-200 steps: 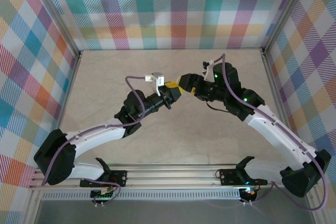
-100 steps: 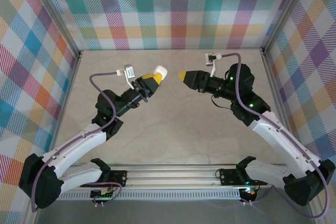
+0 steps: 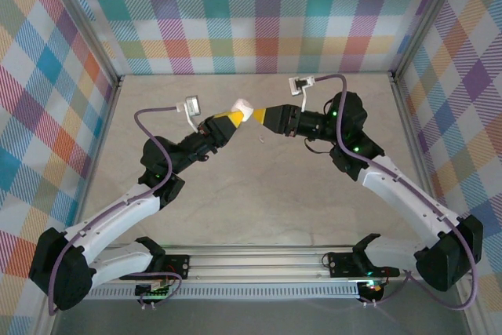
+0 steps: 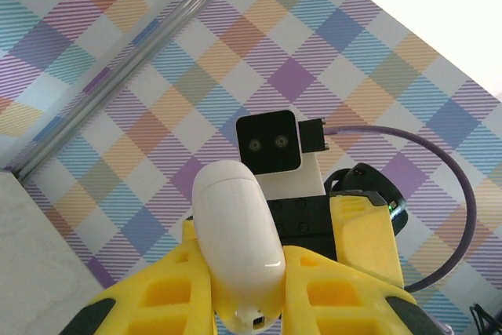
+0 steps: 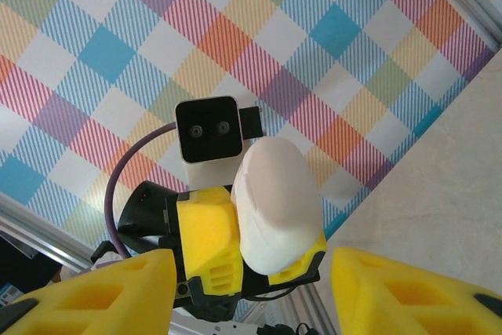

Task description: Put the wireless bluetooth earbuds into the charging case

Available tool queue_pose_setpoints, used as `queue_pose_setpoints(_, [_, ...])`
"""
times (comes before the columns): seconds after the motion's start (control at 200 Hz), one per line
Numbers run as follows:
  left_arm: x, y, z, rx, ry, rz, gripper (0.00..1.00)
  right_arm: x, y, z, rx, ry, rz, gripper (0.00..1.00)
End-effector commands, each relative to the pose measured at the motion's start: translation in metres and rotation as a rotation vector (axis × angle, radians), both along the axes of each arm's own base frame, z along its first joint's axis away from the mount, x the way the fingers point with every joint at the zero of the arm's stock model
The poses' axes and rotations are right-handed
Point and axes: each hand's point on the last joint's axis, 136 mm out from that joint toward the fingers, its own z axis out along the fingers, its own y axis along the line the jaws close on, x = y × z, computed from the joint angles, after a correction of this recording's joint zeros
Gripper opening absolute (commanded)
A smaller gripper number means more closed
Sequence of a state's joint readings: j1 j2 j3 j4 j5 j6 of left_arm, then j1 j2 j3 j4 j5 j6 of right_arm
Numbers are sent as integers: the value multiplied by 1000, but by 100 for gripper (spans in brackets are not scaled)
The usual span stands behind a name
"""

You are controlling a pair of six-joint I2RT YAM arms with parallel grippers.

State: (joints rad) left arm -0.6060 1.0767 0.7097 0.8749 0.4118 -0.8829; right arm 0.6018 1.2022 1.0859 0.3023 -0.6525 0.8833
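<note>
The charging case is a glossy white pebble, held up off the table with my left gripper shut on its lower end. In the left wrist view the case stands between the yellow fingers. My right gripper faces it from the right, open, tips close to the case. In the right wrist view the case sits ahead of the right gripper, whose fingers stand wide apart and clear of it. The earbuds are hidden from view.
Both arms meet above the back middle of the beige table. A tiny pale speck lies on the table below the grippers. Plaid walls enclose three sides, and a metal rail runs along the front.
The two grippers drew apart, the left one carrying the case to the left. Now they have closed the gap again, and the right jaws have narrowed somewhat.
</note>
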Motion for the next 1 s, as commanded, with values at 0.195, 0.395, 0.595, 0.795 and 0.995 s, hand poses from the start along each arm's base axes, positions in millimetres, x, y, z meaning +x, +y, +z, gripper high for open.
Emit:
queue_pose_setpoints(0.195, [-6, -2, 12, -60, -29, -57, 4, -3, 13, 4, 18, -13, 71, 47])
queue_pose_setpoints(0.395, [-7, 0, 7, -57, -20, -55, 3, 0, 14, 2, 16, -18, 57, 36])
queue_pose_setpoints(0.595, [-10, 3, 4, -55, -10, -53, 2, 0, 13, 6, 23, -32, 53, 33])
queue_pose_setpoints(0.795, [-12, 6, 1, -49, -4, -39, 1, 2, 10, 12, 24, -34, 25, 38])
queue_pose_setpoints(0.995, [-13, 7, 4, -54, -5, -39, 0, 5, 15, 10, 37, -6, 47, 38])
